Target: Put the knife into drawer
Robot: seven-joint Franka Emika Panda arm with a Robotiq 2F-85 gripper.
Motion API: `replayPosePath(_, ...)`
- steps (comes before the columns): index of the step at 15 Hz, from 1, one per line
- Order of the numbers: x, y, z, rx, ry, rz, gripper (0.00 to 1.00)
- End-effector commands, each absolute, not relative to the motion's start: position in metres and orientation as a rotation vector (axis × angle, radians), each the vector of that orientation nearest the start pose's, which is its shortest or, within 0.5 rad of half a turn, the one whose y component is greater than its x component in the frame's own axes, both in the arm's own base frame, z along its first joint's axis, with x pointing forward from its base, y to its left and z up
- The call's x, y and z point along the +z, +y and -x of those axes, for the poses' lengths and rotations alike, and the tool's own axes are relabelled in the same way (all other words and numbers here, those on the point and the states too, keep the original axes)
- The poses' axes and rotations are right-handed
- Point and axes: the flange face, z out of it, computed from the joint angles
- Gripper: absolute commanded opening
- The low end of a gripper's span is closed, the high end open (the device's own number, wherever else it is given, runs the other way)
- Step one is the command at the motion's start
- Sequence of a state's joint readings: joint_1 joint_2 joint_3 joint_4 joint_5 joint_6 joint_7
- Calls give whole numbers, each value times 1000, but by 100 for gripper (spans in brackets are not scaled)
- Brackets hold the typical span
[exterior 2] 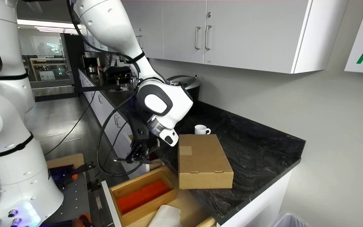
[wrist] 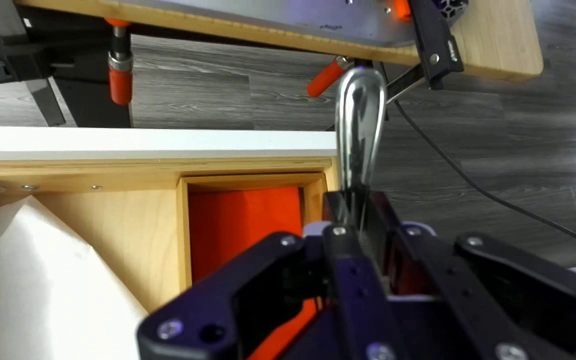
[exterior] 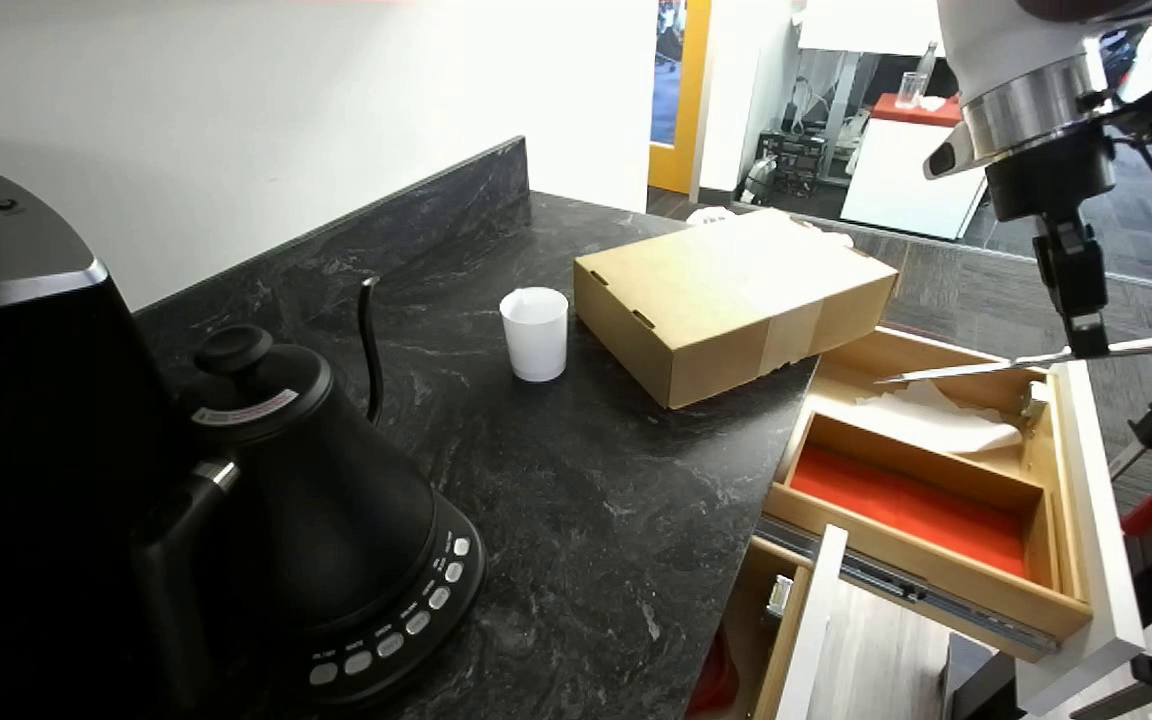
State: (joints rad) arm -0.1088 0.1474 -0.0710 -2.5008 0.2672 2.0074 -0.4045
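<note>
We find the knife (wrist: 360, 130) held by the fingers (exterior: 1076, 280), which are closed about it partway along its length. It is above the drawer (exterior: 986, 583) and apart from it; the exact height we cannot tell. In the wrist view, the bright metal handle reaches past the drawer's white front. The thin blade extends the opposite way, toward the counter (exterior: 556, 480), its tip slightly lower in an exterior view. Which compartment lies directly beneath the blade we cannot tell.

We record the drawer as pulled out, projecting from beneath the counter. Its red-orange compartment (exterior 2: 143, 196) is at one end; its pale compartment (wrist: 138, 235), beside that, contains a creased white sheet (wrist: 53, 290).

We further note, with the drawer as reference:
- On the counter, just beside the drawer, a brown cardboard box (exterior 2: 203, 154), seen in both exterior views.
- Farther from the drawer than the box, a white mug (exterior 2: 200, 129), upright.
- Well apart from the drawer, a black kettle (exterior: 336, 530) on its base.
- Beside the drawer, a neighbouring drawer (exterior: 820, 610), pulled out less far.
</note>
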Motion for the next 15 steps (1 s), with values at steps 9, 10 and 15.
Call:
replayPosePath(9, 185, -60, -394, 710, 21, 2718, 43)
replayPosePath(10, 185, -61, -394, 710, 22, 2718, 44)
replayPosePath(15, 185, -65, -397, 704, 37, 2715, 74)
